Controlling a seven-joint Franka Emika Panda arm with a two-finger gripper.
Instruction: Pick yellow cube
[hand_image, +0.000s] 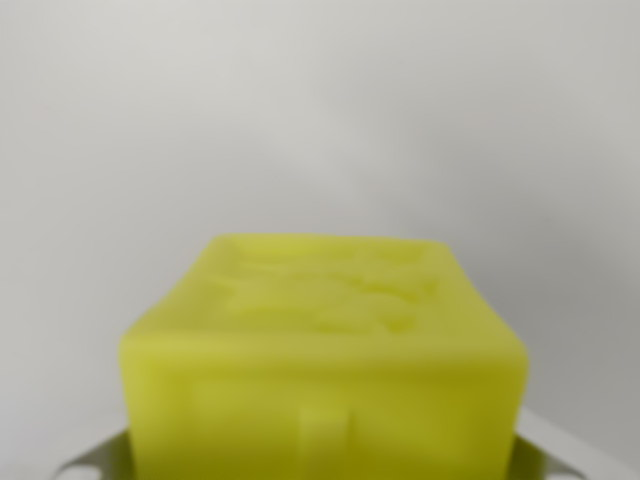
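- Wrist view: the yellow cube (322, 360) fills the lower middle of the picture, very close to the camera and out of focus. Its top face carries a raised, bumpy relief, and its near face has a small tab at the bottom centre.
- Behind it there is only a plain pale grey surface (320, 120); no other object shows.
- At the bottom corners, pale grey parts (560, 450) jut out on the view's left and right, just beside the cube's lower edges. They are probably parts of the gripper, but its fingertips cannot be made out, so I cannot tell whether it is wide, narrow or closed on the cube.
- Relative to the hand, the cube sits centred directly below the camera, seemingly between those two pale parts.
- Risk, as a judgement: if the hold is shallow or touches only the lower edges, the cube could tilt or slip out during a lift. The blur also hides any off-centre contact.
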